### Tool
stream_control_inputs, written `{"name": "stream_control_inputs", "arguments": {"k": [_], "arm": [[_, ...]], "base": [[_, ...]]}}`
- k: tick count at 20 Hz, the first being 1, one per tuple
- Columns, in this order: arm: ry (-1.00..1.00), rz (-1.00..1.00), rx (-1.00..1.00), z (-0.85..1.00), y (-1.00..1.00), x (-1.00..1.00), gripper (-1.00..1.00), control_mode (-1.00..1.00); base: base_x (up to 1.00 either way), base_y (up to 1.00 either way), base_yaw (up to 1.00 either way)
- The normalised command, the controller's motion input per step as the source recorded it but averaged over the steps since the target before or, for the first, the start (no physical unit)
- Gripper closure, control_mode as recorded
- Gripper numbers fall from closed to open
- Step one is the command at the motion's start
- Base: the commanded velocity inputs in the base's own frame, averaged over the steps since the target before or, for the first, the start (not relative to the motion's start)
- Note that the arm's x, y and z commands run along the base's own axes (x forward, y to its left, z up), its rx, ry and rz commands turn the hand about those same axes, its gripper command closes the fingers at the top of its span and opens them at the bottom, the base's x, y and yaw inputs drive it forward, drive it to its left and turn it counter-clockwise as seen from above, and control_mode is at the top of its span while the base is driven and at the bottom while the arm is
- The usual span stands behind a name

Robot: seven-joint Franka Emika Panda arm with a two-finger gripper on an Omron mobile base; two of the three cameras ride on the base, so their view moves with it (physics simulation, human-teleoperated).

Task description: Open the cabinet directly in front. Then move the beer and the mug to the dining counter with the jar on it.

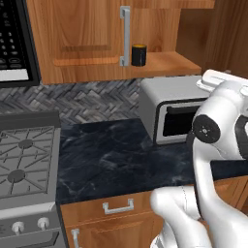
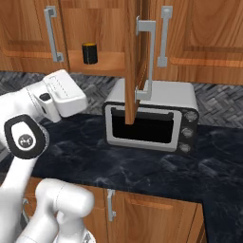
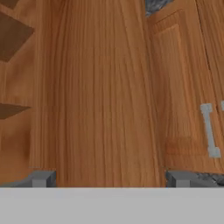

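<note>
The gripper (image 3: pixel 109 181) showed in the hand view as two dark finger tips standing well apart at the bottom edge, nothing between them, with a broad face of reddish-brown wood directly ahead and a panelled door with a silver bar handle (image 3: pixel 209 130) off to the right of that view. In the base views the white arm rose over a black white-veined counter top (image 1: pixel 111 155), under which wooden drawer fronts with small silver handles (image 1: pixel 118 207) were seen. On the left of the counter stood a grey stove (image 1: pixel 24 164) with dark burner grates and knobs along its front. On the counter toward the back wall sat a silver toaster oven (image 2: pixel 151 118) with a dark glass door and three knobs down its right side; what lay inside it could not be told. Behind it ran a grey herringbone tile wall. Above that hung the cabinet (image 2: pixel 109 28), its right door (image 2: pixel 135 61) swung out edge-on toward the camera in the right base view, its lower end hanging in front of the toaster oven, and its left door (image 1: pixel 82 38) shut. The open compartment held the mug (image 1: pixel 139 54), upright on the bottom shelf near the front edge, just beside the closed left door's bar handle, black with a yellow-orange rim. A dark microwave panel (image 1: pixel 14 38) was mounted at the far left of the left base view.
</note>
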Motion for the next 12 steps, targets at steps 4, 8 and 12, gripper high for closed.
{"name": "stream_control_inputs", "arguments": {"k": [4,8,12], "arm": [[-0.05,0.24,0.00,0.50,1.00,-0.09,-1.00,-1.00],[0.00,0.28,0.00,0.38,1.00,0.01,-1.00,-1.00],[0.00,0.31,0.00,0.14,1.00,0.12,-1.00,-1.00]], "base": [[0.00,0.00,0.00],[0.00,0.00,0.00],[0.00,0.00,0.00]]}}
